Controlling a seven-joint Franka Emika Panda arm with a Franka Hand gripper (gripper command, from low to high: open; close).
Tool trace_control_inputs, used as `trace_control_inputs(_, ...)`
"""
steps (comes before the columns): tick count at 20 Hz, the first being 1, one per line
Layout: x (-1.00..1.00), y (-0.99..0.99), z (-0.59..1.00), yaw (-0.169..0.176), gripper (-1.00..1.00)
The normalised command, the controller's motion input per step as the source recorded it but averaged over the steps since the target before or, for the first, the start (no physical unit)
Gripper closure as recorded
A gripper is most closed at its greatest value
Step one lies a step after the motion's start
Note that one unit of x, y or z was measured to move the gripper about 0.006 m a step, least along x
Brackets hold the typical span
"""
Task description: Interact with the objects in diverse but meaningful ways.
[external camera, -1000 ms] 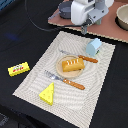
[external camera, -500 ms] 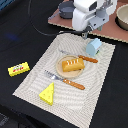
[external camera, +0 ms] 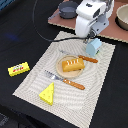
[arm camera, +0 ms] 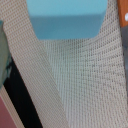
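On the woven mat there is 1 bread loaf, 1 milk carton, 1 cheese wedge, 1 knife and 1 fork. Both have orange handles. Off the mat, on the dark table, lies 1 flat yellow box. Farther back there is 1 dark grey pan and 1 pale bowl, both on a brown board.

From the bread loaf in the middle of the mat, the milk carton is at about 1 o'clock, near the far edge of the mat. The claw hangs just over the carton, close to its top. In the wrist view the carton shows as a band across the top of the picture, with the weave of the mat spread out below it. The claw is open.

The milk carton is pale blue, small and boxy, with a sloped top. It stands upright.

The cheese wedge is at about 7 o'clock from the loaf. It is yellow with round holes. The yellow box is at about 9 o'clock, just off the mat.
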Motion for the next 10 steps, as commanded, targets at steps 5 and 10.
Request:
trace_control_inputs(5,0.73,0.0,0.0,-0.024,-1.0)
trace_control_inputs(10,0.35,-0.03,-0.09,0.001,-1.0)
